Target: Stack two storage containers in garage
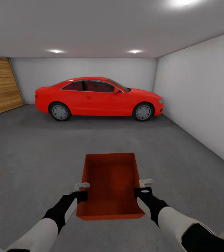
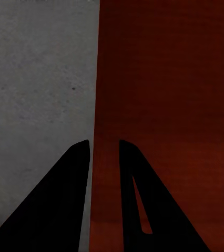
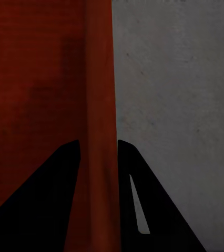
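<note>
While the left gripper (image 1: 81, 186) clamps its left wall and the right gripper (image 1: 146, 182) clamps its right wall, the storage container (image 1: 110, 183) hangs between them. Below lies the grey floor (image 1: 31, 157) of the garage; a red car (image 1: 98, 98) stands by the far wall.

Right gripper (image 3: 98, 157) with dark fingers (image 3: 49, 189) either side of an orange-red container (image 3: 38, 79) wall, pinching it, speckled grey floor (image 3: 180, 79) beyond

Bare grey floor (image 1: 31, 154) lies open all round the box (image 1: 110, 182); the red car (image 1: 97, 98) blocks the far wall.
</note>
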